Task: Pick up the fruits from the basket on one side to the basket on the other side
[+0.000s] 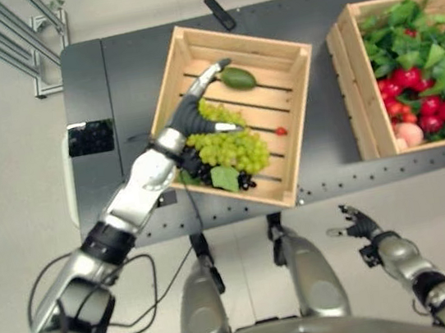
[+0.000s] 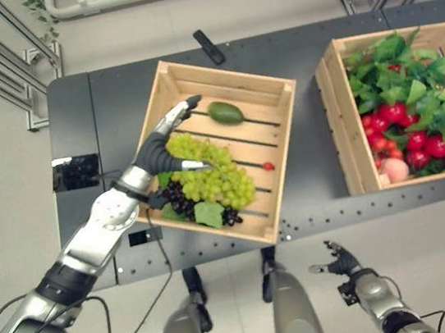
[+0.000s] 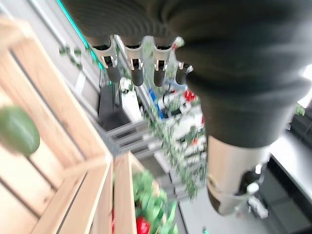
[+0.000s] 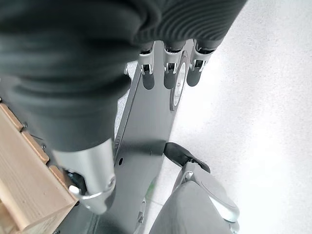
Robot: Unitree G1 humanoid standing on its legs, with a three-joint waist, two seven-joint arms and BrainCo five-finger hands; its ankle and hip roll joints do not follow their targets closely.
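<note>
The left hand (image 1: 190, 115) reached flat and open over the grapes (image 1: 232, 144), well above the avocado (image 1: 237, 78), in the roomy left crate (image 1: 302, 143); the right hand (image 1: 361, 223) hung open below the table's edge (image 1: 333, 188).

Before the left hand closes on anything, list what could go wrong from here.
1. The left hand hangs open over the green grapes, fingertips well above the green fruit; closing may crush grapes or nudge that fruit away.
2. The grape bunch is loose, with dark grapes beside it; lifting may shed berries.
3. The right crate is already heaped with produce, so a dropped fruit may roll out.
</note>
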